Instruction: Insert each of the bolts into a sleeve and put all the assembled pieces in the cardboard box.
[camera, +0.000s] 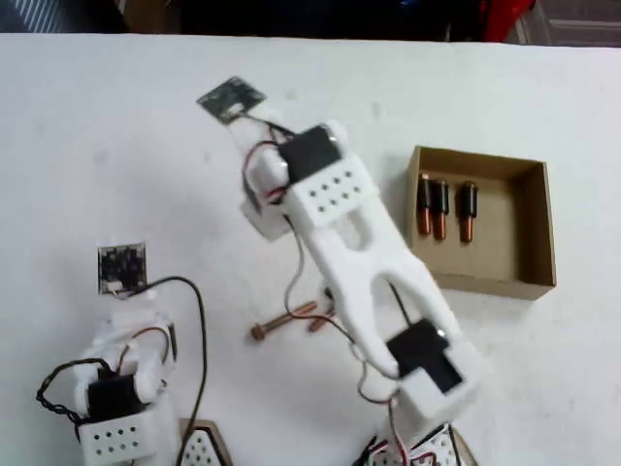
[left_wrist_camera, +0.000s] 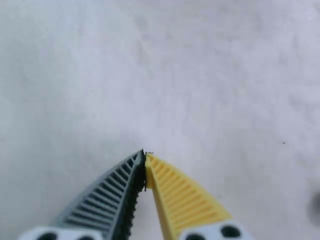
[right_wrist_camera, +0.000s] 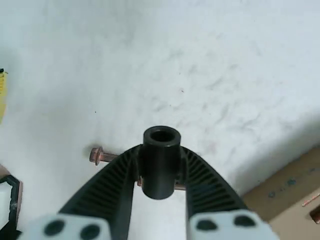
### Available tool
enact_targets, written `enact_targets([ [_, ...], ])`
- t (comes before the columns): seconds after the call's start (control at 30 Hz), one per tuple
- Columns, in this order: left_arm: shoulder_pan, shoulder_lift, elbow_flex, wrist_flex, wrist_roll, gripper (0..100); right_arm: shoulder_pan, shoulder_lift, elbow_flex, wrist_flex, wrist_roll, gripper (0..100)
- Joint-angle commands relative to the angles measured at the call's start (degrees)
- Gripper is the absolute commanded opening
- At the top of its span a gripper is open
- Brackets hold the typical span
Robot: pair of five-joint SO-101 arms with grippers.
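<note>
Holding black sleeve pinched between right gripper fingers, closed only to sleeve width, open end toward the wrist camera. Just under it on white table: loose copper bolts, one head poking out beside a finger. Off to one side, cardboard box with three assembled pieces lying side by side near one wall. Left gripper tips pressed together, gripping nothing, over bare table.
</note>
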Motion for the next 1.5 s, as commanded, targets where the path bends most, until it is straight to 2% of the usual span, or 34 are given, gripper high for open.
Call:
enact_targets([
  [0.0,-0.5,-0.7,-0.2,-1.0,-0.5,2,4.2,-8.6,3.0,2.3,0.8,2.0],
  [0.23,-0.5,-0.7,-0.2,-1.1,-0.5,2,13.6,-16.4,8.7,2.2,0.8,2.1],
  [0.6,-0.3,-0.7,-0.2,-1.4,-0.5,2,14.7,-34.9,20.2,2.0,0.8,2.1],
  [0.8,-0.3,-0.7,-0.2,-1.5,-0.5,2,15.8,-45.0,33.0,-5.1,0.8,2.1],
  [1.03,-0.4,-0.7,-0.2,-5.6,-0.6,2,19.6,-55.2,50.2,-17.9,0.8,2.1],
  [1.1,-0.4,-0.7,-0.2,-6.5,-3.4,2,20.7,-56.7,54.0,-20.6,0.8,2.1],
  [1.33,-0.2,-0.7,-0.2,-7.9,-23.7,2,21.5,-60.9,65.5,-29.8,0.8,2.1],
  [1.47,-0.3,-0.7,-0.2,-9.1,-26.6,2,21.7,-62.9,71.1,-35.8,0.7,2.1],
])
